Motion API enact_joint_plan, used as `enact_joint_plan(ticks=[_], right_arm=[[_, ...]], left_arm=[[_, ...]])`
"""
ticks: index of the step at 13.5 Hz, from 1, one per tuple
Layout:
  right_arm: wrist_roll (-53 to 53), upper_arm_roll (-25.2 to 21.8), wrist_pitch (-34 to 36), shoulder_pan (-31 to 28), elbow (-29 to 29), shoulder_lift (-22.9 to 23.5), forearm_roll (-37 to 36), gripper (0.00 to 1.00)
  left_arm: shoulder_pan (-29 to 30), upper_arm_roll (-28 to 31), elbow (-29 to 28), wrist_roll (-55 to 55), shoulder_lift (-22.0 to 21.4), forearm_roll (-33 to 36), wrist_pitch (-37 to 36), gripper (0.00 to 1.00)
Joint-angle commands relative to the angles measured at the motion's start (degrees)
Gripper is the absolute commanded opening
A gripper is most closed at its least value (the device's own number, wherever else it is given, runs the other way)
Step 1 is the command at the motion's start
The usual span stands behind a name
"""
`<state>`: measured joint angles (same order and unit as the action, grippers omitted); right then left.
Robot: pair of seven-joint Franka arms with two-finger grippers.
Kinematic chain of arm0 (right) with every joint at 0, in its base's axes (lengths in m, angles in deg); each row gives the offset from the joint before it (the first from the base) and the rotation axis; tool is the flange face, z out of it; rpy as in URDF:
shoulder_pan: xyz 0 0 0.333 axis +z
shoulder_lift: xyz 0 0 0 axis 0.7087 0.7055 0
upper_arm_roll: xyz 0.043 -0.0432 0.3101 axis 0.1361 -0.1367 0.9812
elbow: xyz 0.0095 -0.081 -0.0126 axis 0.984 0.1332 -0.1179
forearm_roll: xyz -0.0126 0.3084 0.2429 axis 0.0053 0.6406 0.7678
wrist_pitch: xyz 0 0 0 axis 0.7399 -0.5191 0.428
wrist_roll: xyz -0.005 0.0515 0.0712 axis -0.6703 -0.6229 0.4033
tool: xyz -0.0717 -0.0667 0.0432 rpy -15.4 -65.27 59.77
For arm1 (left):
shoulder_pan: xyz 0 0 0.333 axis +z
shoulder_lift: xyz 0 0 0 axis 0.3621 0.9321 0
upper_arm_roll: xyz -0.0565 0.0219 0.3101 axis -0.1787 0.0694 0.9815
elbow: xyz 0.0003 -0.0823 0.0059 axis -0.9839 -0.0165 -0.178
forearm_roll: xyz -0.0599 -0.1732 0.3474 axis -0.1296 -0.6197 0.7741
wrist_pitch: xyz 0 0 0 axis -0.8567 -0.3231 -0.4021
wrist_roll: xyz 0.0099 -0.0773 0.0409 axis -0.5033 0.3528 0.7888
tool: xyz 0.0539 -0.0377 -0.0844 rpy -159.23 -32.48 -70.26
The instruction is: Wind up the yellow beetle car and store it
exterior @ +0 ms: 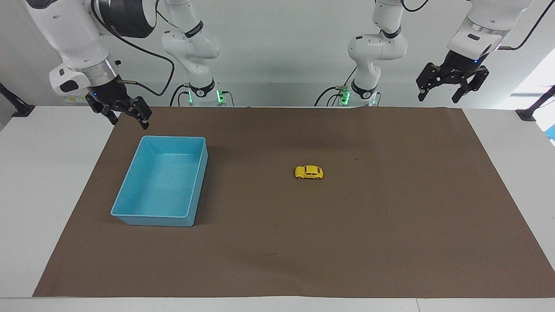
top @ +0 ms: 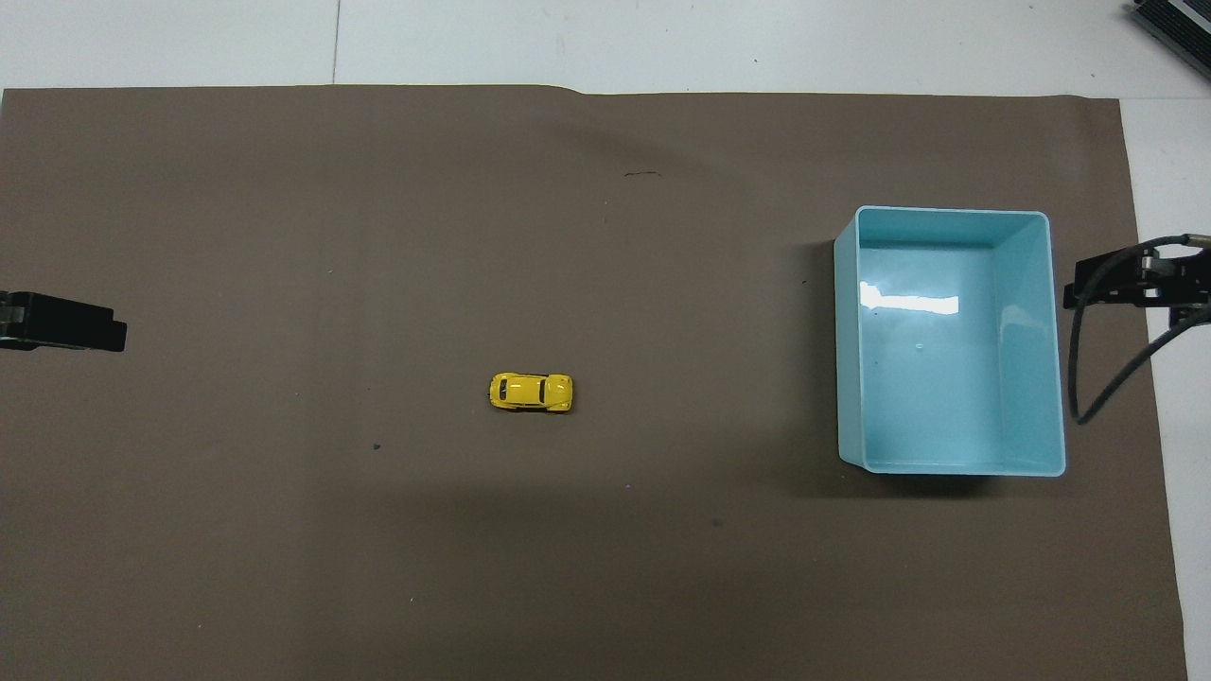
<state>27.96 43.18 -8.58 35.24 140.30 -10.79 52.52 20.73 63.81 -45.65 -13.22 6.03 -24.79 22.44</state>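
The yellow beetle car stands on its wheels on the brown mat, near the middle of the table, with nothing touching it. My left gripper hangs open in the air over the mat's edge at the left arm's end, well apart from the car. My right gripper hangs open over the mat's edge beside the blue bin. Neither gripper holds anything.
An empty light blue bin sits on the mat toward the right arm's end. The brown mat covers most of the white table. A black cable loops down from the right arm beside the bin.
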Motion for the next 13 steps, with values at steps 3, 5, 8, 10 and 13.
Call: enact_joint_plan(ticks=[3,5,8,10,13], right_arm=[[-4.1,0.4,0.3,0.5,-0.9,-0.7,-2.1,1.00],[-6.5,0.5,0.2,0.6,-0.6,-0.9,-2.2,1.00],[-6.2,0.5,0.3,0.7,-0.6,-0.9,-1.1,1.00],[-6.3,0.5,0.9,0.7,-0.6,-0.9,-1.0,1.00],[-6.3,0.7,1.8,0.7,-0.6,-0.9,-0.5,1.00]], left_arm=[[-0.8,0.6,-0.7,0.2,-0.4,-0.5,0.2,1.00],[-0.8,0.6,-0.7,0.2,-0.4,-0.5,0.2,1.00],[-0.7,0.6,-1.0,0.2,-0.5,-0.5,0.3,1.00],[-0.7,0.6,-1.1,0.5,-0.6,-0.5,0.4,1.00],[-0.9,0.6,-1.5,1.5,-0.4,-0.5,0.5,1.00]])
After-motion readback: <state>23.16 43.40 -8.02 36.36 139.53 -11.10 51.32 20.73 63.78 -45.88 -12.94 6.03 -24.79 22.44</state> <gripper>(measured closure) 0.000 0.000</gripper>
